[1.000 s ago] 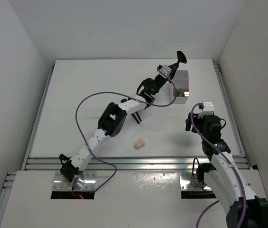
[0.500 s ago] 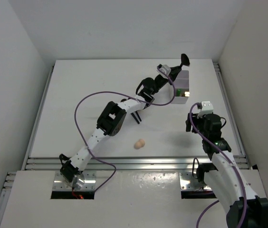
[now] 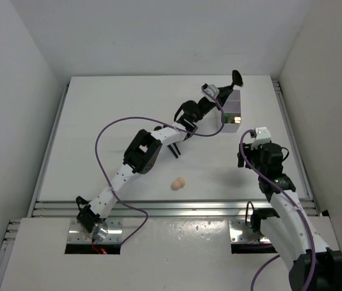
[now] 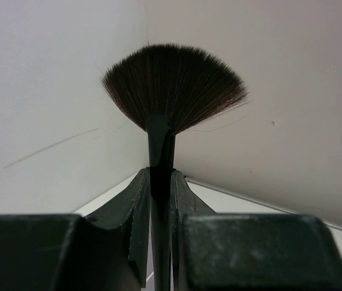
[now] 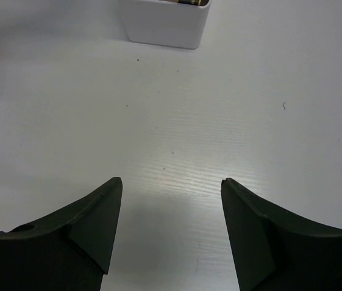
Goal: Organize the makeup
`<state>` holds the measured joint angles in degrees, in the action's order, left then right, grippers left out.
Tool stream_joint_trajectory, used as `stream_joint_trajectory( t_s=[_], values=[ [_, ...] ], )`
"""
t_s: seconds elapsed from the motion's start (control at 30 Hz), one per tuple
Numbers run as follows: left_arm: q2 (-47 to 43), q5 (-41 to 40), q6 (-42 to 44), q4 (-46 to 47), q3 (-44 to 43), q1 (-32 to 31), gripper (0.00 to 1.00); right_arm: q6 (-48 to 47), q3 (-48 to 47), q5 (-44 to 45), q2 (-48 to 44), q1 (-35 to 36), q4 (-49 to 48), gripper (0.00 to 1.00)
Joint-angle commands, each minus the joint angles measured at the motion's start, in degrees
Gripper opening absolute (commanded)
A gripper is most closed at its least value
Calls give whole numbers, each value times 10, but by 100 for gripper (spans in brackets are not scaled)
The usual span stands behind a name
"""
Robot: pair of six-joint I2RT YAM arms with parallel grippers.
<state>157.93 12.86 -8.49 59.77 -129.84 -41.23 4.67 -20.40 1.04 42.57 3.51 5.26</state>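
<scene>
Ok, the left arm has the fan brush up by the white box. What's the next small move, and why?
Probably lower the left gripper straight down toward the white box. Its jaws are shut on the fan brush, bristles up. In the top view it hovers by the box's far edge, so the handle looks about ready to go in.

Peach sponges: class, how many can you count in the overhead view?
1. The peach sponge lies on the table near the middle of its front edge. Others may hide in the white box.
</scene>
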Motion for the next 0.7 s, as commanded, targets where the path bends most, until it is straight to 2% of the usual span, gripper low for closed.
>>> stream_joint_trajectory(
  t_s=[0.0,0.23,0.4,0.43,0.47,0.53,0.57,0.67],
  values=[
    [1,-21,27,55,19,-5,0,-21,-17,-1,-9,-16,1,67],
    [32,-43,27,69,26,-5,0,-37,-17,5,-19,-2,8,67],
    [32,-9,-14,75,37,0,1,-38,-25,12,-13,-2,11,67],
    [32,-9,-20,75,37,0,7,-39,-28,12,-13,-3,9,68],
    [32,-9,-20,75,43,7,21,-39,-29,13,-13,-1,12,71],
    [14,8,-25,75,49,7,40,-39,-35,15,-12,-2,16,74],
    [7,17,-25,61,54,14,53,-37,-40,20,-10,-1,19,78],
    [-38,57,-25,40,78,27,67,-37,-67,22,8,-1,43,81]
  ],
)
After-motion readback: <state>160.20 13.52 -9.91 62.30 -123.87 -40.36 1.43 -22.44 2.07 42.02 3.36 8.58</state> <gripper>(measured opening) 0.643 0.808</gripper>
